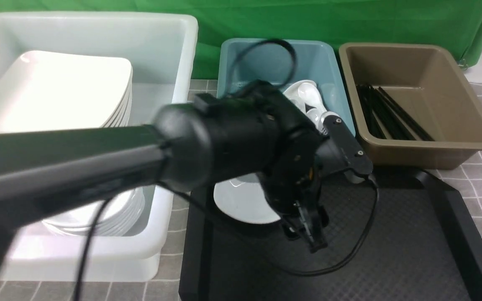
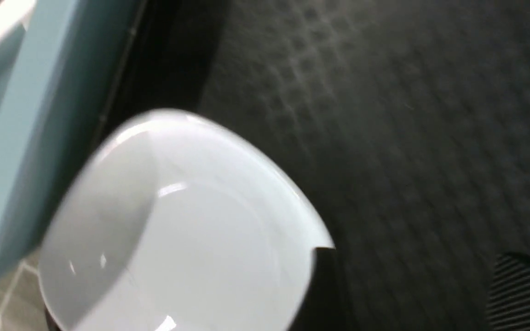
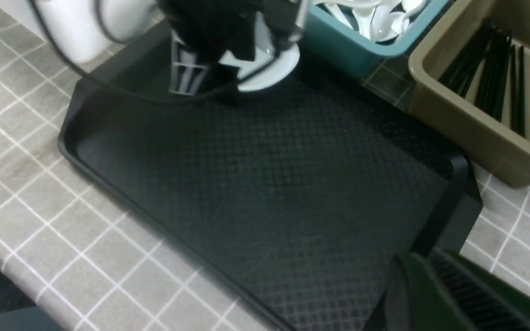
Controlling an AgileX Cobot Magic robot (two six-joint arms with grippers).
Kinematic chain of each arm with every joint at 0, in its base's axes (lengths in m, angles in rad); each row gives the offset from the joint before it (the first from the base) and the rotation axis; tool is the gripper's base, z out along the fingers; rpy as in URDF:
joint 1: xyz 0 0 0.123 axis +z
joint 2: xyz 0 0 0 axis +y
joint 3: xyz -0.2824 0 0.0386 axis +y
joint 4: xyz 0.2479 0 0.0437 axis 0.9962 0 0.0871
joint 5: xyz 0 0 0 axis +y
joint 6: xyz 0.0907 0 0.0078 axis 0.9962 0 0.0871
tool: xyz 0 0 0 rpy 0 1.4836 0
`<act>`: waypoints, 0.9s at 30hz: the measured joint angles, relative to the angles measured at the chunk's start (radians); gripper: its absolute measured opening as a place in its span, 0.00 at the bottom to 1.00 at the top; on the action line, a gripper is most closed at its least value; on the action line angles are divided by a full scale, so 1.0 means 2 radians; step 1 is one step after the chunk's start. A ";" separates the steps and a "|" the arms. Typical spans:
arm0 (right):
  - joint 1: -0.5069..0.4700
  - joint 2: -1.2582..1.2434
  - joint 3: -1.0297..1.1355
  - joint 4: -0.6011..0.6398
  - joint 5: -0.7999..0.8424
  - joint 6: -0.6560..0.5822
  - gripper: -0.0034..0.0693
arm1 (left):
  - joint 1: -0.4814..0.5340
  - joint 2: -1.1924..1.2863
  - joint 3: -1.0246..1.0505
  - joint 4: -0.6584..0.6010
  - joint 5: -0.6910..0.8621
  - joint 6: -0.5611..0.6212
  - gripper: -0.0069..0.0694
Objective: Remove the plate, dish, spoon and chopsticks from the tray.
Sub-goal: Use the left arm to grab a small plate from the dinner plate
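A small round white dish (image 1: 241, 200) sits at the far left corner of the black tray (image 1: 391, 251). My left gripper (image 1: 308, 232) hangs open just right of the dish. In the left wrist view one finger (image 2: 322, 285) is at the rim of the dish (image 2: 191, 230), and the ribbed finger (image 2: 522, 294) is apart over the bare tray (image 2: 407, 115). My right gripper (image 3: 435, 289) hovers at the tray's near right corner (image 3: 458, 184), fingers close together and empty. Large plates (image 1: 57, 88), spoons (image 1: 308, 98) and chopsticks (image 1: 391, 113) lie in tubs, off the tray.
A white tub (image 1: 174, 50) stands left of the tray with stacked plates and small dishes. A teal tub (image 1: 333, 75) and a brown tub (image 1: 467, 96) stand behind the tray. A green cloth hangs at the back. The left arm's cable (image 1: 349, 251) droops over the tray.
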 joint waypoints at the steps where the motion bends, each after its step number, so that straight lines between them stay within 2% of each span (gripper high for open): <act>1: 0.000 -0.001 0.003 0.000 0.000 0.000 0.16 | 0.000 0.010 -0.006 0.007 -0.001 -0.005 0.73; 6: 0.000 -0.002 0.015 0.001 0.000 0.000 0.16 | 0.009 0.052 -0.022 0.030 -0.012 -0.021 0.73; 10: 0.000 -0.002 0.016 0.000 0.000 0.000 0.16 | 0.023 0.073 -0.022 0.031 -0.015 -0.029 0.66; 15: 0.000 -0.003 0.016 0.000 0.000 -0.001 0.17 | 0.031 0.083 -0.022 0.029 -0.011 -0.030 0.50; 17: 0.000 -0.004 0.016 0.000 0.000 -0.001 0.17 | 0.029 0.083 -0.023 0.026 -0.004 -0.031 0.37; 19: 0.000 -0.004 0.016 0.000 0.000 -0.001 0.17 | 0.028 0.080 -0.024 0.028 -0.003 -0.030 0.31; 27: 0.000 -0.004 0.016 0.000 0.000 -0.001 0.17 | 0.006 0.031 -0.029 -0.003 0.012 -0.020 0.15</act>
